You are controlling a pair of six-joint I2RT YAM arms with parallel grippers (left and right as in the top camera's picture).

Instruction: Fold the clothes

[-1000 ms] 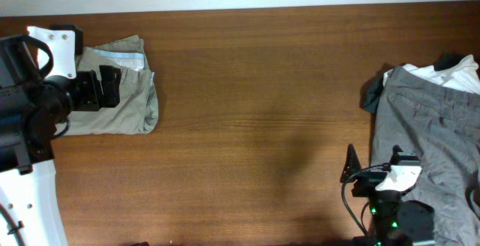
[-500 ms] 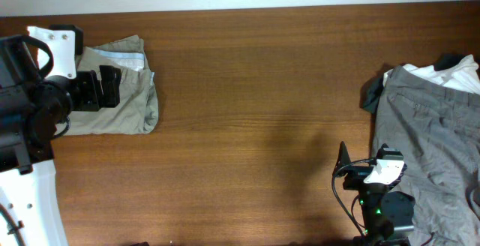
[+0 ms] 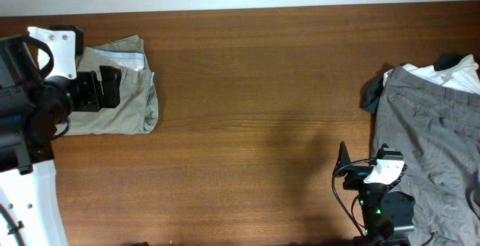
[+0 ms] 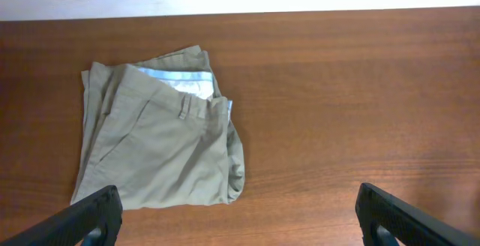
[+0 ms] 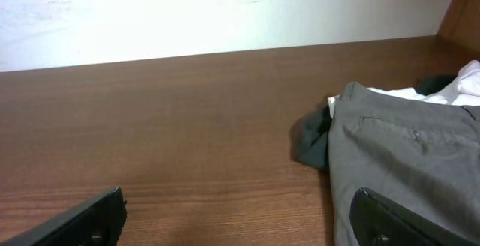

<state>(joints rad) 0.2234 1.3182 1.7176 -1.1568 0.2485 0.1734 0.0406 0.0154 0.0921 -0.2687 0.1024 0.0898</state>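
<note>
The khaki-beige shorts [image 3: 131, 100] lie folded at the table's far left, waistband and pale lining toward the back; they also show in the left wrist view [image 4: 157, 145]. My left gripper [image 3: 111, 87] hovers over them, open wide and empty [image 4: 244, 223]. Grey trousers [image 3: 427, 141] lie spread at the right edge, over a white piece [image 3: 442, 77] and a dark piece [image 3: 373, 92]. My right gripper [image 3: 358, 172] is low at the front right, just left of the trousers [image 5: 405, 156], open and empty [image 5: 240, 223].
The brown wooden table [image 3: 262, 111] runs to a pale wall at the back. The dark piece [image 5: 311, 141] sticks out from the trousers' left edge. The left arm's white link shows at the front left corner.
My right gripper has shifted a little to the left near the trousers, then stopped. The left arm and the clothes have not moved.
</note>
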